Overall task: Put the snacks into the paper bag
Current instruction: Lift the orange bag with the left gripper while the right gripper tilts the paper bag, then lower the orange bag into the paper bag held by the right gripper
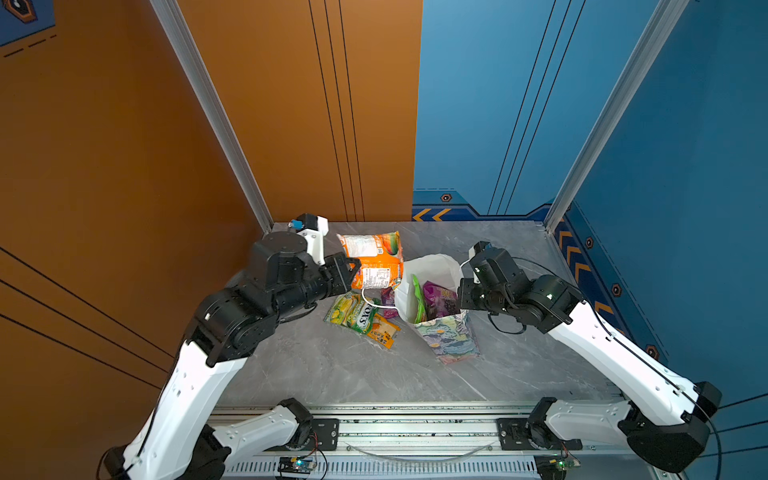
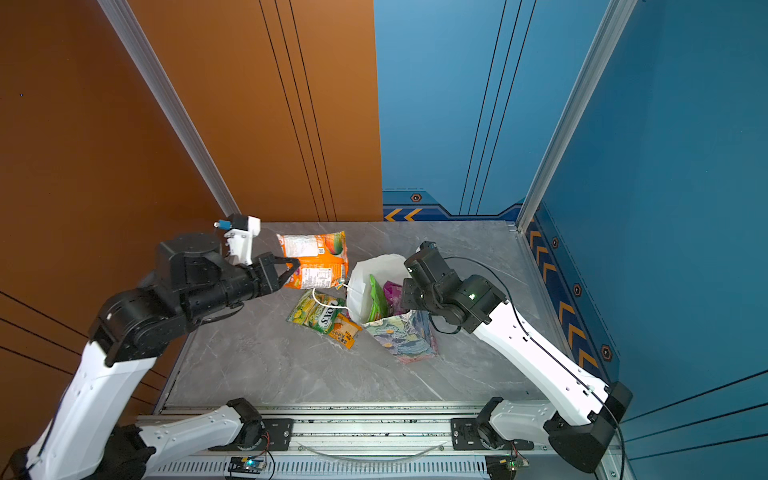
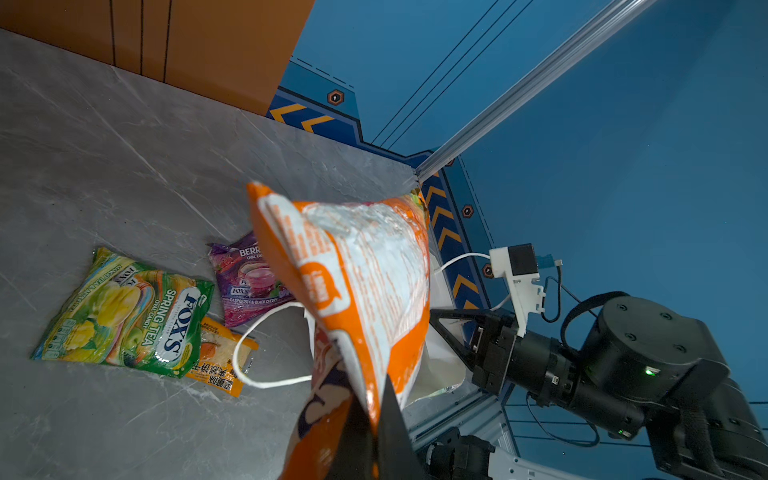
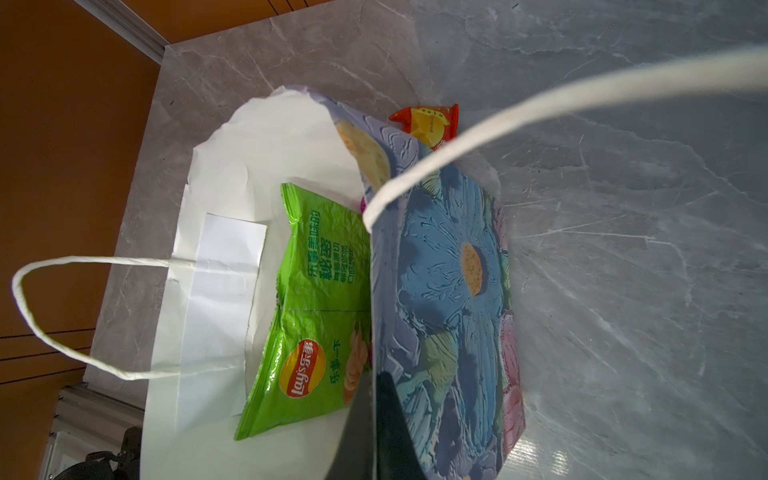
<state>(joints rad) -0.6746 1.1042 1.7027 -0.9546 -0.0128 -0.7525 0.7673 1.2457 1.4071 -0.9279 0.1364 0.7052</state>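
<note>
Beside paper bag (image 2: pixel 409 343), left pincer (image 2: pixel 296 268) clamps orange packet (image 2: pixel 316 259).

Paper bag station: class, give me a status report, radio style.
Left pincer shut on orange packet, raised beside the paper bag. Right pincer shut on bag's wall, mouth open. Green crisps bag inside. Cord handle loop lies on the approach side.

A robot lab cell: aluminium posts (image 1: pixel 214 112), orange panel (image 1: pixel 104 145) and blue panel (image 1: pixel 478 104) enclose a grey desk (image 1: pixel 332 374); arms (image 1: pixel 187 390) stand on a rail (image 1: pixel 415 428).
</note>
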